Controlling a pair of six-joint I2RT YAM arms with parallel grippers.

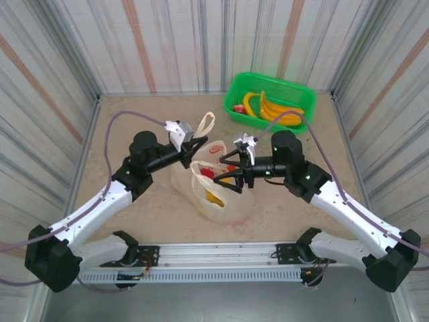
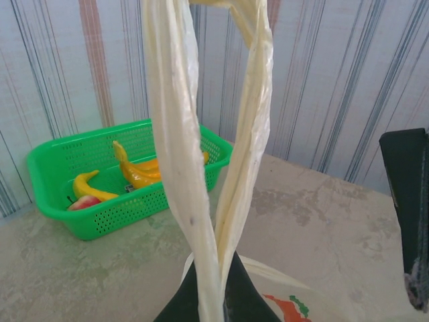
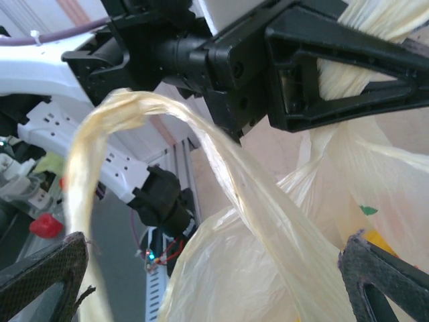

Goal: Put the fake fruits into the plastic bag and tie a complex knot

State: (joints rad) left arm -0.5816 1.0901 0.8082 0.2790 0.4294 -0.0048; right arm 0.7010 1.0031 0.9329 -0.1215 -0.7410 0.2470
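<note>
We judge the task to be about midway. The plastic bag sits at the middle of the table between the two arms. At least a red fruit and a yellow fruit show in its open mouth, while several bananas and a second red fruit lie in the green basket at the far right corner. So the loading looks unfinished to us, and no knot is formed: the two handles hang apart. The left gripper has its jaws pressed together on one handle, holding it up at the bag's far-left side. The right gripper stands with its jaws wide apart over the bag mouth, holding nothing. What is left, as we read it, is the fruits in the basket and then the tying, which would need the second handle caught and crossed over the first. The top view gives the layout but hardly shows the grip. The left wrist view shows the pinched handle rising as two pale strips from the closed fingertips, with the basket beyond. The right wrist view shows the other handle loop arching through the gap between the right gripper's spread fingers. We cannot tell whether that loop touches them. The same view also shows the left gripper clamped on bunched plastic just behind it.
</note>
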